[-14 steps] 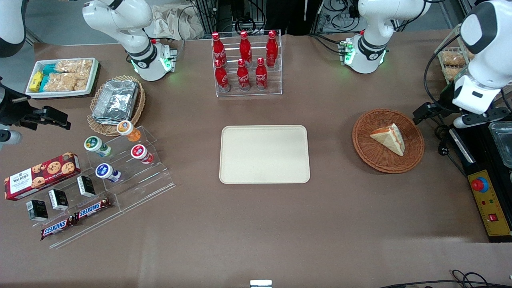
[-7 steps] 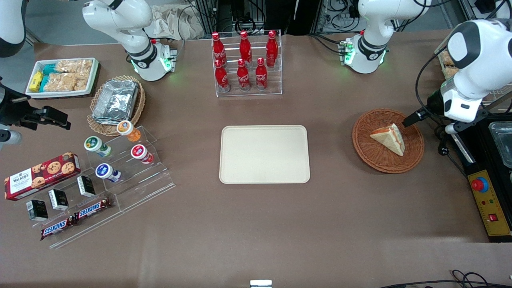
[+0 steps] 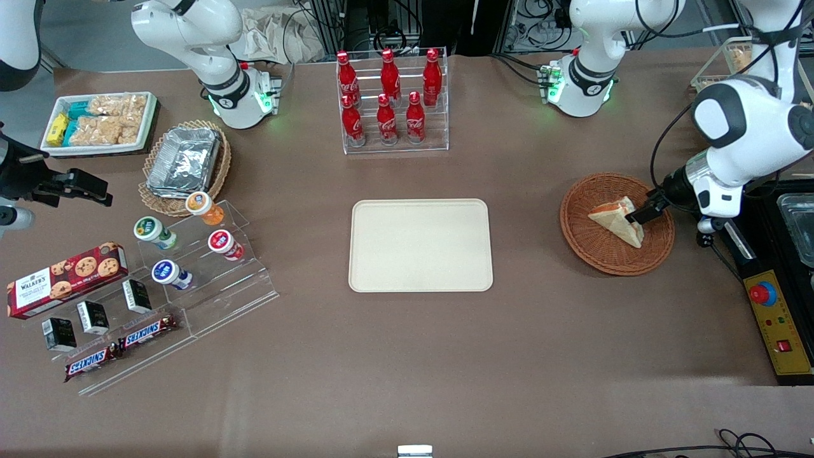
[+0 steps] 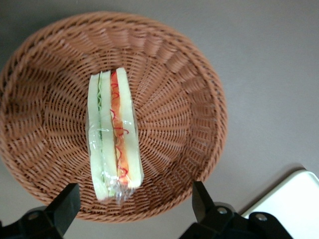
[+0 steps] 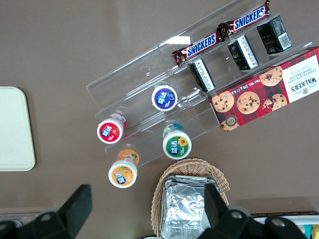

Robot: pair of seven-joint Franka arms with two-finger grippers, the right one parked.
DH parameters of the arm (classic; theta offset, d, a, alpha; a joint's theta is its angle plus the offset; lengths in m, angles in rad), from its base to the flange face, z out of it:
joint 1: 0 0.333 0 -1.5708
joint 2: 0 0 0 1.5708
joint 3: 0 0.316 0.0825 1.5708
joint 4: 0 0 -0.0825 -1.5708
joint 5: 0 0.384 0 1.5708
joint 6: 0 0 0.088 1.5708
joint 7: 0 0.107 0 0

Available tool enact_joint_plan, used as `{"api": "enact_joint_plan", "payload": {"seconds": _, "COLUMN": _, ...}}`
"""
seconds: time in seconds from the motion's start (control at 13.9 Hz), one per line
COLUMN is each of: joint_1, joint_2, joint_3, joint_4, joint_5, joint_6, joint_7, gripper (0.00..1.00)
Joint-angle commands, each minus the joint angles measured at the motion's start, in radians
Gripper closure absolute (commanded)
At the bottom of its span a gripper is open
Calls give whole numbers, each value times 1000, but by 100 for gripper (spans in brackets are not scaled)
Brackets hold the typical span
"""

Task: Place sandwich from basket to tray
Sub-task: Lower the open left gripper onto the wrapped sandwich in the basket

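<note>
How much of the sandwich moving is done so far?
Nothing is moved yet. The sandwich lies in the basket and the tray has nothing on it. Right now the gripper hangs open above the sandwich. Left to do: go down, grab it, lift it, carry it to the tray and let go.

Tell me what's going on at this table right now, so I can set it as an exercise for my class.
The left arm's gripper is over the reddish-brown basket, its fingers open on either side of the wrapped sandwich. The sandwich lies in the basket, not yet gripped. The cream tray at the middle of the table has nothing on it. So the pick is just about to begin.
</note>
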Motion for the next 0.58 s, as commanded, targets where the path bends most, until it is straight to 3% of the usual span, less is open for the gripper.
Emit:
{"api": "enact_joint_plan", "payload": {"seconds": 0.0, "joint_1": 4, "joint_2": 61, "joint_3": -3, "joint_4": -10, "joint_5": -41, "joint_6": 52, "joint_7": -13, "gripper": 0}}
{"api": "enact_joint_plan", "payload": {"seconds": 0.14, "joint_1": 4, "joint_2": 96, "joint_3": -4, "joint_4": -10, "joint_5": -102, "joint_6": 63, "joint_7": -13, "gripper": 0}}
{"api": "enact_joint_plan", "payload": {"seconds": 0.5, "joint_1": 0, "joint_2": 186, "joint_3": -4, "joint_4": -10, "joint_5": -142, "joint_6": 119, "joint_7": -13, "gripper": 0}}
